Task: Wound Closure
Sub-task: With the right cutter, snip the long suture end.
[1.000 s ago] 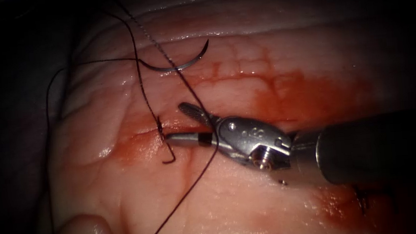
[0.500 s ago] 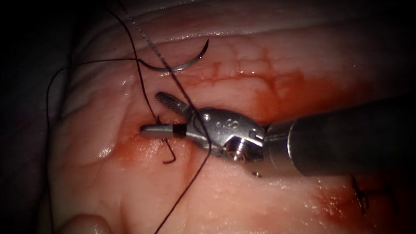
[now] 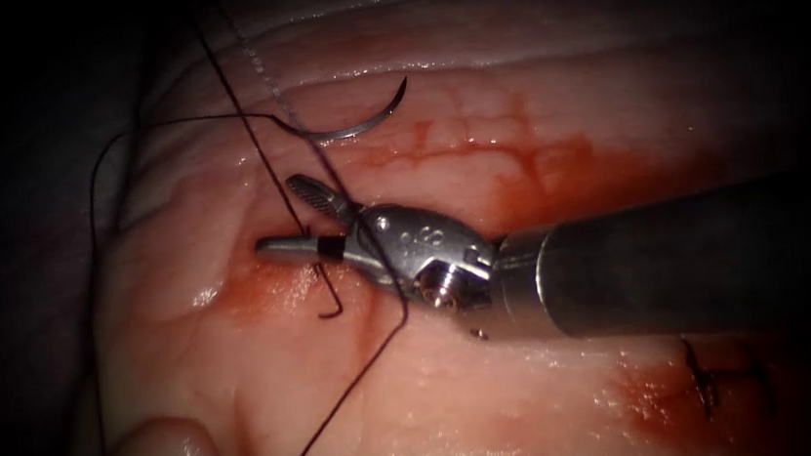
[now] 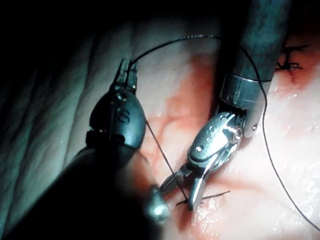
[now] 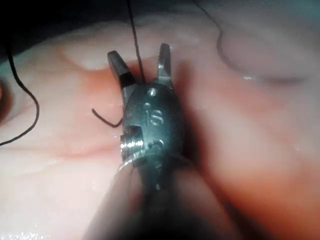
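in the endoscope view my right claw [image 3: 292, 218] comes in from the right over the tissue [image 3: 539, 412] with its jaws spread and a strand of thread between them; the lower jaw lies along the cut [image 3: 277, 269], the upper one points up and left. the thread [image 3: 358, 360] runs taut from the top edge down past the jaws, bends under the wrist and trails off to the bottom. the needle [image 3: 352, 125] lies free on the tissue's surface above the cut, held by neither tool, with thread leaving its left end. a short cut end of thread [image 3: 331, 298] sticks out just below the cut, and red fluid [image 3: 578, 179] stains the tissue to the right.

the left wrist view adds my left claw [image 4: 127, 75], clenched on the thread [image 4: 165, 45], with the right claw [image 4: 182, 187] parted beside the stitch. the right wrist view shows the thread [image 5: 135, 40] passing between the spread jaws of the right claw [image 5: 141, 62].
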Controlling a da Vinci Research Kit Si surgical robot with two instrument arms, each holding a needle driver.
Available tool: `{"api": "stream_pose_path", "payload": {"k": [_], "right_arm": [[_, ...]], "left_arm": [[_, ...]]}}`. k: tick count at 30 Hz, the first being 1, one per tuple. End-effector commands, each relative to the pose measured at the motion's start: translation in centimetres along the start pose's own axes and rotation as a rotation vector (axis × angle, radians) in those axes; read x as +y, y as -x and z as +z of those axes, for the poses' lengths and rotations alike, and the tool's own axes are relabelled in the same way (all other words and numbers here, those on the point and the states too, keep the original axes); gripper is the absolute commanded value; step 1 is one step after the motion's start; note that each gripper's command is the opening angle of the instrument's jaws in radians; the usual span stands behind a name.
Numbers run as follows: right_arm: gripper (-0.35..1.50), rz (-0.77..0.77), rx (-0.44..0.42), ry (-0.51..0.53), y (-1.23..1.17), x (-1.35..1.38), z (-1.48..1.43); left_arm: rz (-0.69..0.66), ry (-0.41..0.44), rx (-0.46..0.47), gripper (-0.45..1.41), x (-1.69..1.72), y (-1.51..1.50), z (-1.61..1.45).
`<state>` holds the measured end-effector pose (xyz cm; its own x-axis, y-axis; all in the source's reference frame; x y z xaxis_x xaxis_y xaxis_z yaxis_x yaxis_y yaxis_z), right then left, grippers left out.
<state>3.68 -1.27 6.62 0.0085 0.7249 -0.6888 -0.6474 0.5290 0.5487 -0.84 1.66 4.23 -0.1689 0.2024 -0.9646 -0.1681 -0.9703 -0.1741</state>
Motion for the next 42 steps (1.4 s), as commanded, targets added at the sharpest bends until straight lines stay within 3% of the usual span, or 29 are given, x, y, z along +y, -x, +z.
{"api": "stream_pose_path", "payload": {"k": [1, 16, 37, 40, 42], "right_arm": [[1.38, -0.004, 0.001, -0.001, 0.05, -0.04, 0.08], [1.40, -0.103, 0.016, 0.006, 0.04, -0.17, 0.31], [1.33, -0.099, 0.036, -0.026, -0.08, -0.25, 0.47], [1.30, -0.097, 0.036, -0.030, -0.10, -0.26, 0.47], [1.16, -0.109, 0.037, -0.030, -0.10, -0.25, 0.47]], "left_arm": [[0.003, -0.003, 0.003, -0.45, -0.01, 0.02, 0.07], [0.011, 0.003, 0.005, -0.45, 0.03, 0.00, 0.09], [0.017, 0.017, 0.004, -0.45, 0.11, -0.04, 0.09], [0.018, 0.017, 0.005, -0.45, 0.12, -0.04, 0.09], [0.019, 0.018, 0.006, -0.45, 0.13, -0.04, 0.09]]}}
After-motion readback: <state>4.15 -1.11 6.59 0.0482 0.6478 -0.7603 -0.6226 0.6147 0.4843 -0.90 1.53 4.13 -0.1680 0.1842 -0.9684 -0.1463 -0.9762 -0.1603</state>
